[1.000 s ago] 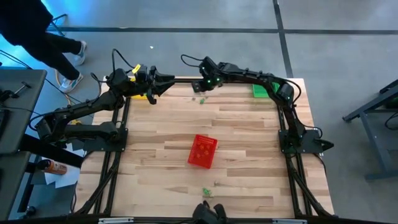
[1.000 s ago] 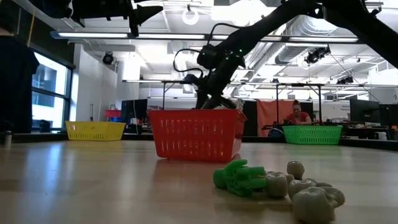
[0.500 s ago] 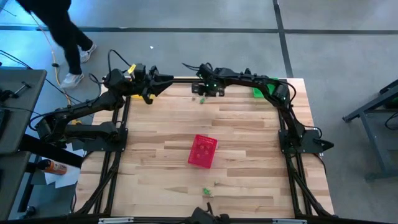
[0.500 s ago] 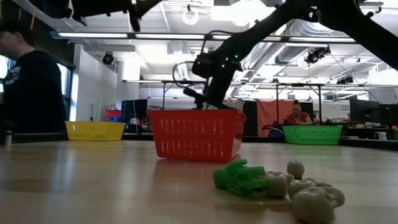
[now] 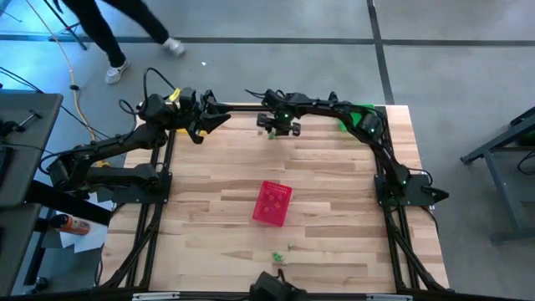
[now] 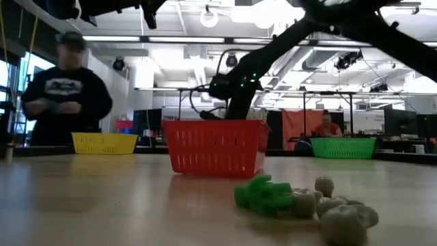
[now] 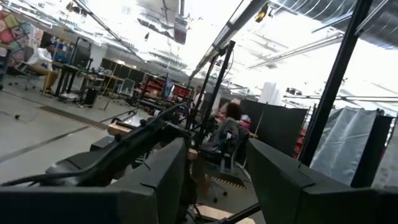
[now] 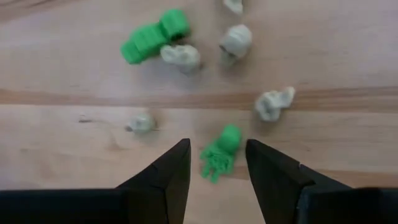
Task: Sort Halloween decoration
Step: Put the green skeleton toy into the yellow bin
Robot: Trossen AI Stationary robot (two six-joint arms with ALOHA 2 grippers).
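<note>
The left gripper (image 5: pixel 219 119) waits raised near the far left corner of the table (image 5: pixel 334 217), left of the red basket (image 5: pixel 272 202), with its fingers apart and nothing between them. The right gripper (image 8: pixel 214 163) hangs over a far cluster beyond the basket, fingers spread around a small green trinket (image 8: pixel 221 151) without touching it. The pale pieces (image 8: pixel 272 102) lie near, so the fingers may push the trinket away or catch a neighbour.
</note>
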